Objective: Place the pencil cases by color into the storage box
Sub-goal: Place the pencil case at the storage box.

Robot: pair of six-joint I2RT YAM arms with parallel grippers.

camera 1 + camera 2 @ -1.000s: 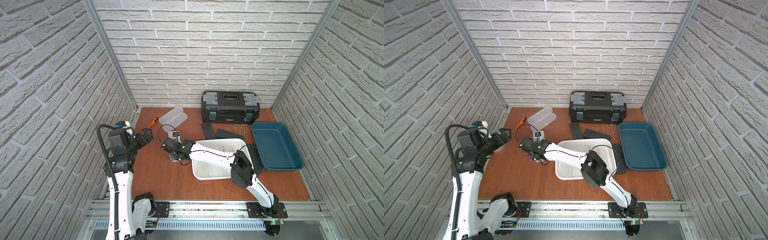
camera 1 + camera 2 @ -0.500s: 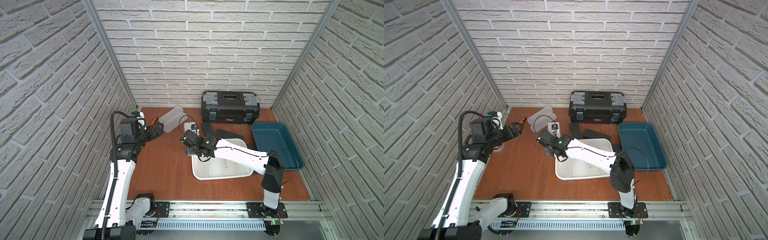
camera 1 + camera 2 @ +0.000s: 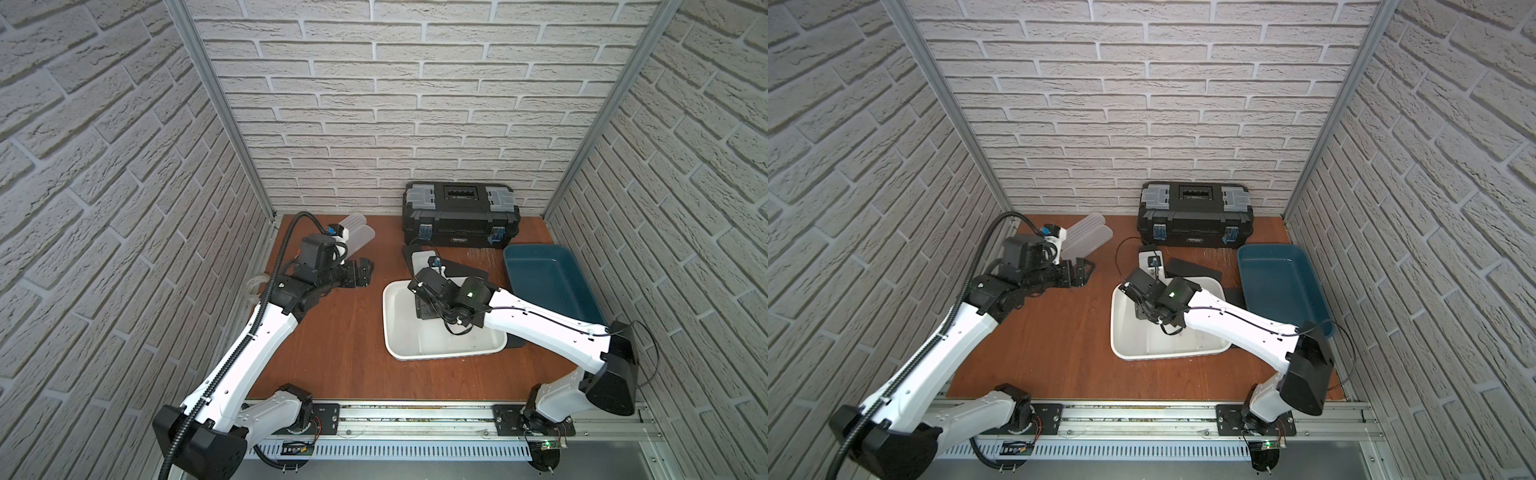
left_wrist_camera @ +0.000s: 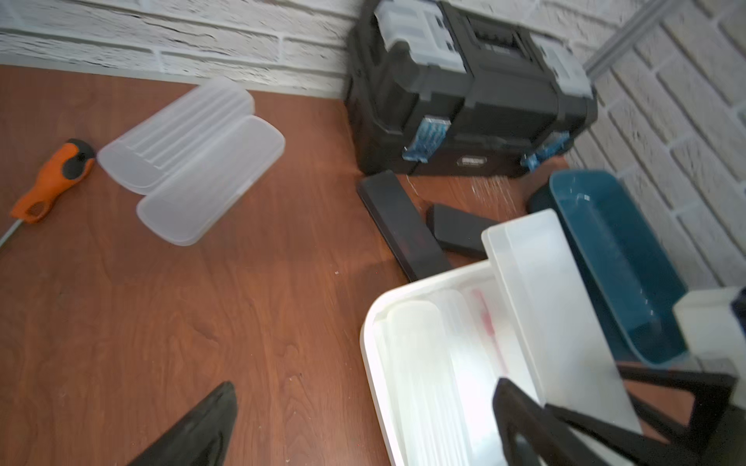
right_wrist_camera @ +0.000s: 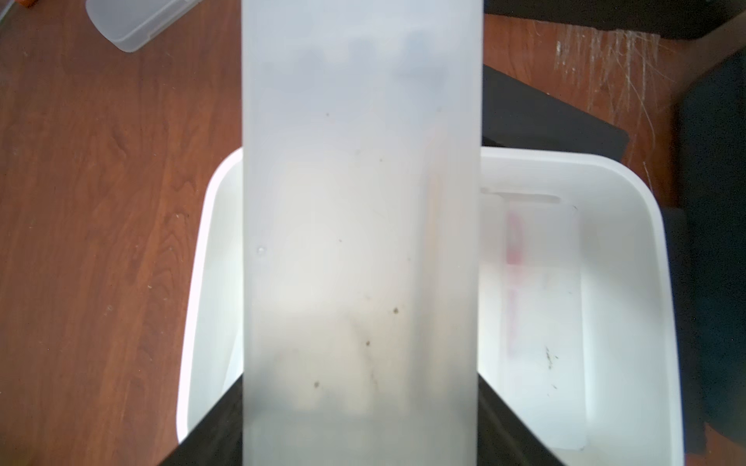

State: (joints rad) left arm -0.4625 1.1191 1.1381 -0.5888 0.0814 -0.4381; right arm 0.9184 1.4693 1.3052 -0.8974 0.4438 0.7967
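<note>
The red-brown wood-grain table [image 3: 332, 332] takes up the whole floor of this brick-papered booth. Behind the white storage box [image 5: 210, 282] sits a chunky black toolbox [image 3: 460, 220] with grey lid trays and blue latches. Just to the box's right lies a glossy teal tray [image 3: 552, 286], a rounded rectangle. The box itself is smooth white plastic with soft corners. Frosted pencil cases lie flat on its bottom, and one [image 5: 533, 302] shows a reddish streak through its skin, with its length aimed at the toolbox.

Over the box, the right gripper [image 5: 361, 379] is clamped on the near end of a frosted translucent case [image 5: 363, 181], a long flat speckled slab. It points lengthwise at the toolbox, its far end past the box's far rim.

Well beyond the box's far-left corner, two more frosted cases lie side by side and touching, one ribbed [image 4: 177, 129] and one smooth [image 4: 210, 181]. Both are slanted relative to the box.

Between box and toolbox lie two matte black cases. The longer one [image 4: 403, 226] runs up to the box's far rim, and the other [image 4: 460, 234] lies just beside it.

Left of the box, the left gripper [image 3: 367, 273] hangs above bare wood, jaws spread wide with nothing between them.

Far left of the box lies an orange-and-black-handled screwdriver [image 4: 56, 173].
</note>
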